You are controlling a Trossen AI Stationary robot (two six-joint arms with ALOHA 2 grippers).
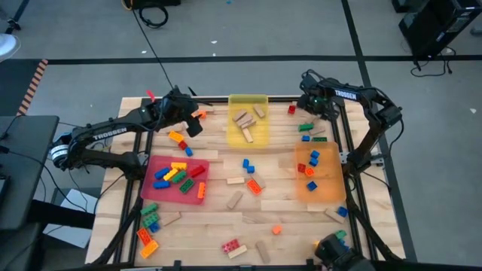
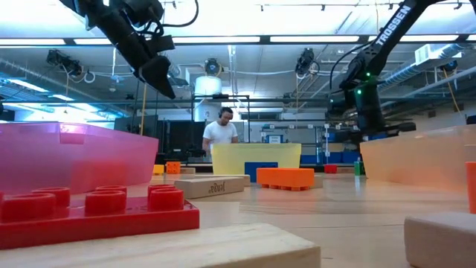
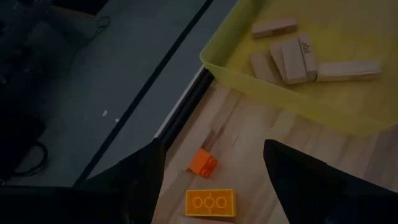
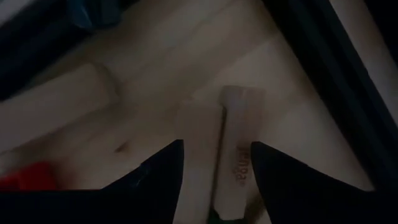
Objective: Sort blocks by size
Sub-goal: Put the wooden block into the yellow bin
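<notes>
The right claw (image 4: 214, 180) is low over the desk's (image 1: 286, 214) far right corner, fingers narrow around a tan block (image 4: 239, 152) whose near end is hidden; a real grip is unclear. The left claw (image 3: 211, 180) hangs wide above two orange bricks (image 3: 210, 202). More tan blocks (image 3: 292, 56) lie in the yellow tray (image 3: 348, 112).

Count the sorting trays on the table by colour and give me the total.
Red tray: 1
Yellow tray: 1
Orange tray: 1
Total: 3
</notes>
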